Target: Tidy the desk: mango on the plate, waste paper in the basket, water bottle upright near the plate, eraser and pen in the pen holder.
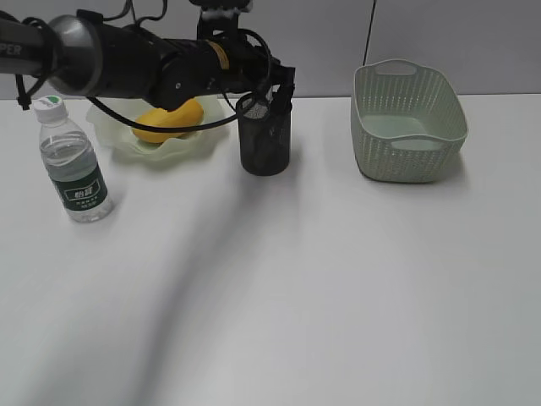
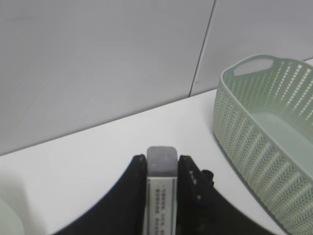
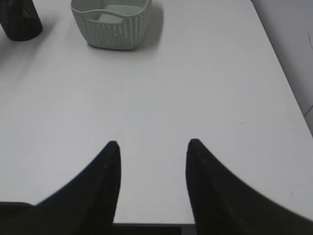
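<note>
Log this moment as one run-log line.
left gripper: holding eraser above pen holder | right gripper: open, empty | mango: on plate

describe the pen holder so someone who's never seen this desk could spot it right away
On the white desk, look along the back edge between the wavy green plate holding the mango and the pale green basket. The pen holder stands there, under the left gripper. It is the only black mesh cylinder.
</note>
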You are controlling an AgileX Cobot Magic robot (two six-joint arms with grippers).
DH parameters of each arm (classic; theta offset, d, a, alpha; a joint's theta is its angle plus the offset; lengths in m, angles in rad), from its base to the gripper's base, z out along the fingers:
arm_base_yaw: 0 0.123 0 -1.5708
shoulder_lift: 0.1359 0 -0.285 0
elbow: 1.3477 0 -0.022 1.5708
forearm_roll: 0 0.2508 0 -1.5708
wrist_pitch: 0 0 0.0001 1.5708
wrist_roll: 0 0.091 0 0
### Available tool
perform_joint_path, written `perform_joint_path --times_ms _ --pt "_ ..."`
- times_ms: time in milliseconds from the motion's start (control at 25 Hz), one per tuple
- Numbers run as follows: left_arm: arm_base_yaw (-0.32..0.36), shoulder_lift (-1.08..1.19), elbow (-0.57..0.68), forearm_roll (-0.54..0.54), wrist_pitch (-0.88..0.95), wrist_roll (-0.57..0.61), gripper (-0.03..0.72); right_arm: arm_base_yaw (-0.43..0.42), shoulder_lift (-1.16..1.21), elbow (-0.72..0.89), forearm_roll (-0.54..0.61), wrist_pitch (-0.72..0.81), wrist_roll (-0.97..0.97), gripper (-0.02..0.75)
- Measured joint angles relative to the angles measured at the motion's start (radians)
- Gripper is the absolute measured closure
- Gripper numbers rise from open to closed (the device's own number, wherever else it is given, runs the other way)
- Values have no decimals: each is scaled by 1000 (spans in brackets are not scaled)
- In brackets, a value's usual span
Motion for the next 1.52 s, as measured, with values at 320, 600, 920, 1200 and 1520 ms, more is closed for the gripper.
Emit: perform_joint_path --times_ms 320,600,920,1200,1520 --pt "0 34 0 0 57 0 543 0 0 0 0 0 0 377" --pt "0 34 0 0 74 0 400 0 0 0 0 0 0 384" --pt "0 -36 0 0 30 0 232 0 0 0 0 0 0 386" --pt "7 -192 0 174 77 0 240 0 0 0 0 0 1 387" --pt "115 -315 -65 266 631 8 241 0 0 0 0 0 1 387"
